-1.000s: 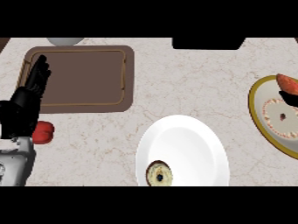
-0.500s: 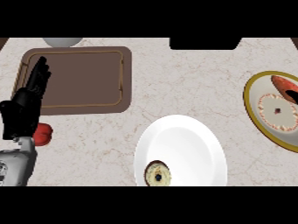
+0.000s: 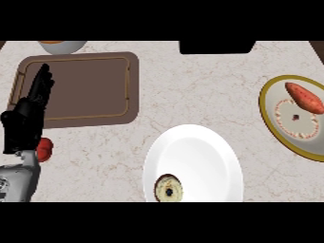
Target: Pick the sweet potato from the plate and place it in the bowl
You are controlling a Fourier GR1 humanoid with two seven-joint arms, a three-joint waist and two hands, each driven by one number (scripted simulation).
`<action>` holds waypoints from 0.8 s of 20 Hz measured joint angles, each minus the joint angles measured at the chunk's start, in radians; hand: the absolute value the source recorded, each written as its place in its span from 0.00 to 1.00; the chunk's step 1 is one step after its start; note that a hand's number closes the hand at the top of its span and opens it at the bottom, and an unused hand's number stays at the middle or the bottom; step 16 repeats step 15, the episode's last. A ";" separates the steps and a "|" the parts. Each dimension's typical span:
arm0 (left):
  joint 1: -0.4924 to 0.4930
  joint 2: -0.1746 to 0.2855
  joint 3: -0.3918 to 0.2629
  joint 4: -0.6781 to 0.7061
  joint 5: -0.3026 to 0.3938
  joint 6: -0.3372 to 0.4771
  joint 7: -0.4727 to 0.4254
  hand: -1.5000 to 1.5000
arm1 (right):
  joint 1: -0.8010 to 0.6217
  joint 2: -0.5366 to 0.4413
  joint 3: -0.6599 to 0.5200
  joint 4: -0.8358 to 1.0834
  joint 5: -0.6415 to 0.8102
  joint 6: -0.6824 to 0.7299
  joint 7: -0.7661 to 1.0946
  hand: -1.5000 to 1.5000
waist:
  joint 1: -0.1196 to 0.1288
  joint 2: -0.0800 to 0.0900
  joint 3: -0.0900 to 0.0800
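Sweet potato (image 3: 304, 97) on plate (image 3: 266, 109), far right of surface; long axis runs upper-left to lower-right. Left robot hand (image 3: 22, 127) far left, fingers straight, apart, empty. Right robot hand unseen; judged nearer.

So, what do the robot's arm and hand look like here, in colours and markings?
Only one arm shows. The left hand is black all over, with long slim fingers and a thumb. Its forearm is light grey and rounded, with small dark markings on its side. No cables or sleeve are visible. The right hand is not in view.
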 measured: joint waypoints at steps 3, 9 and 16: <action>-0.006 0.007 0.011 -0.002 0.005 -0.008 0.006 0.50 | 0.127 0.027 -0.022 -0.145 -0.070 0.082 0.000 0.00 | -0.003 -0.001 0.000; 0.004 0.005 0.020 0.002 0.009 -0.020 -0.008 0.50 | 0.357 0.096 -0.058 -0.356 -0.165 0.217 -0.039 0.00 | 0.004 0.002 0.000; -0.012 -0.012 0.012 -0.005 -0.012 -0.020 0.012 0.50 | 0.479 0.186 -0.064 -0.476 -0.180 0.268 -0.091 0.00 | 0.012 0.004 0.001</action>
